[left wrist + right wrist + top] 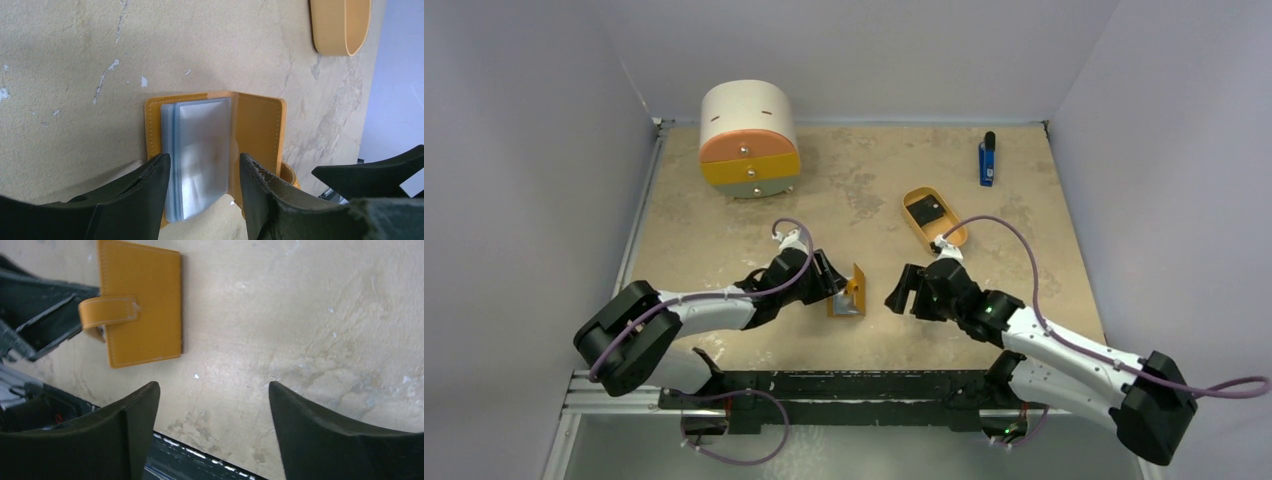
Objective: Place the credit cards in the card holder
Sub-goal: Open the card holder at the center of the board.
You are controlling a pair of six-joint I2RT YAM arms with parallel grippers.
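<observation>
The orange card holder [850, 292] lies open near the table's front middle, one cover raised. In the left wrist view its grey-blue pockets [197, 150] show between the covers. My left gripper [832, 284] is open, its fingertips [155, 172] straddling the pockets at the holder's near edge [202, 162]. My right gripper [903, 291] is open and empty, just right of the holder [142, 305], over bare table [215, 390]. A black credit card [927, 212] with a small white mark lies in the tan oval tray [952, 240]. No card is in either gripper.
A round drawer cabinet [749, 140] stands at the back left. A blue-and-black stick [987, 160] lies at the back right. The tray's end shows in the left wrist view [340, 30]. The table's front edge and black rail [200, 455] show in the right wrist view.
</observation>
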